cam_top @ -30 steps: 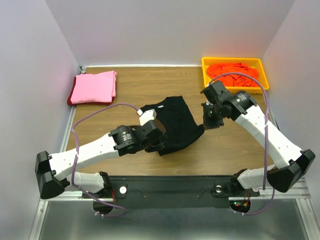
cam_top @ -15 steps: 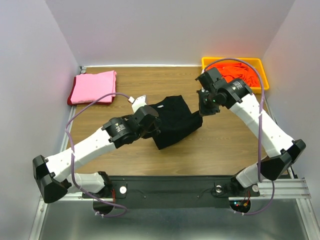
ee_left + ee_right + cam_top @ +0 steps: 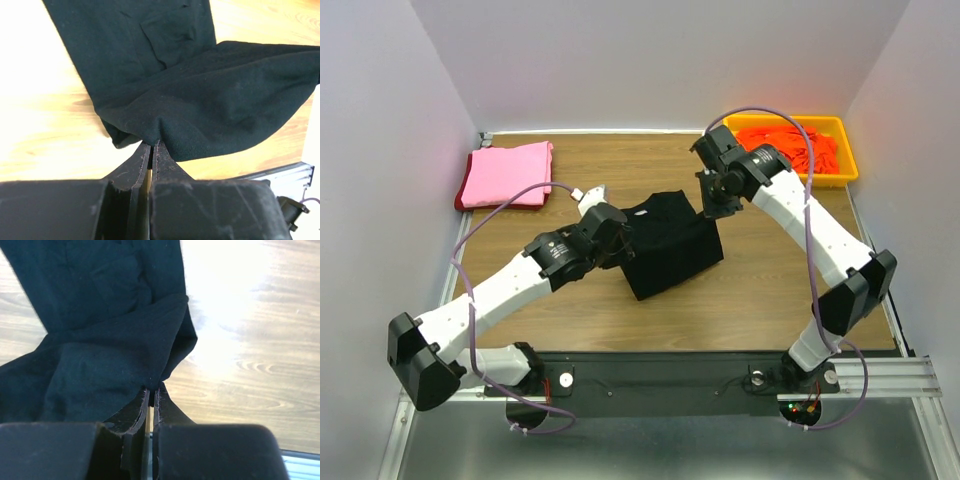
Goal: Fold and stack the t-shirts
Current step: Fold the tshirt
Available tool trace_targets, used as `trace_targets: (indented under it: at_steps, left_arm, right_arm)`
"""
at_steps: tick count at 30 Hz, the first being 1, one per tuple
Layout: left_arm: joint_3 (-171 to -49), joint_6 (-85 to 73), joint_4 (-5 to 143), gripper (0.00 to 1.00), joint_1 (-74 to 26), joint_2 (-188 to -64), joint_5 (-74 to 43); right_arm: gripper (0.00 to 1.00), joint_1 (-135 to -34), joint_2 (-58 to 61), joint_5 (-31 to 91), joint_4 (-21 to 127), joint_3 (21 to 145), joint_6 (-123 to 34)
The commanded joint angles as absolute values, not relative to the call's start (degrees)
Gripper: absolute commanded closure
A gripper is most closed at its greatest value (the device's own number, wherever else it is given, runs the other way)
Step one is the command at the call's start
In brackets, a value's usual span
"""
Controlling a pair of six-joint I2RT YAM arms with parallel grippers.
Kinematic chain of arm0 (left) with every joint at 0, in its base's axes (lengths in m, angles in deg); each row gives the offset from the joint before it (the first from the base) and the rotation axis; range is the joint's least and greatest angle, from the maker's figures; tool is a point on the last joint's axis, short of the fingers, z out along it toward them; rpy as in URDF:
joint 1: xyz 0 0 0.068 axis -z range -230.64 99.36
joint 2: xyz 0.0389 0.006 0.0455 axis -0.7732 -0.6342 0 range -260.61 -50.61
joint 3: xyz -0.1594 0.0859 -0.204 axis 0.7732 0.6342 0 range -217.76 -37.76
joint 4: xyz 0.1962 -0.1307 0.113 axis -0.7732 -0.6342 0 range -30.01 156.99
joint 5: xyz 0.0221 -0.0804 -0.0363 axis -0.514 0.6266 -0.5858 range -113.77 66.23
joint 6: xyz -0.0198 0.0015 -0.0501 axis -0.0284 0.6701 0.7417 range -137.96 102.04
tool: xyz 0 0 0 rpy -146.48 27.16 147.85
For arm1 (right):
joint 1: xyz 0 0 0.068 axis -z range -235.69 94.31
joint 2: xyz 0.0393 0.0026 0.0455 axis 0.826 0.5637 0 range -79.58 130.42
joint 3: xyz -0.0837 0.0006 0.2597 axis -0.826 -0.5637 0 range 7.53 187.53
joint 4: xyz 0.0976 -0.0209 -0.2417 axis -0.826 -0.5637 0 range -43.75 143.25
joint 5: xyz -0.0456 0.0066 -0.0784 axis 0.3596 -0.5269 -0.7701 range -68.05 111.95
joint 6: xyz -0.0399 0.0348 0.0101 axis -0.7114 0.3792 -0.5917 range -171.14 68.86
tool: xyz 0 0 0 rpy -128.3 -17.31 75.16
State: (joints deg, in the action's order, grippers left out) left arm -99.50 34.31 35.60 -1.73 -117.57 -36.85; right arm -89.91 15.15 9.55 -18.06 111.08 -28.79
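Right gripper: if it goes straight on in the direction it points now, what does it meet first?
The black t-shirt itself: the right gripper is shut on its edge, and more of the cloth lies straight ahead, probably before the table; depth is unclear.

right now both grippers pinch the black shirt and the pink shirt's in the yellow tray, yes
No: top view shows the pink shirt at the table's far left, not in the yellow tray; left gripper and right gripper do pinch the black shirt.

No legible text, label or number anywhere in view
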Motion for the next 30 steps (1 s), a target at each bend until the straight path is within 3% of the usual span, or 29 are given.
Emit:
trace_targets:
  at_steps: [1,19,30]
  left_arm:
    - [-98.3,32.2,39.4,1.0,-3.4,-117.5,-37.0]
    - [-96.1,19.5,50.2,1.0,-20.3,-126.7,-29.4]
    - [-99.4,12.1,56.9,1.0,-25.0,-137.5,-27.5]
  right_arm:
    - [0.99,-89.8,17.1,6.6,-13.8,114.8,-31.5]
    - [0.99,-88.4,31.5,7.5,-6.9,122.7,-34.8]
    - [0.99,-84.6,40.7,10.6,-1.4,124.8,-33.8]
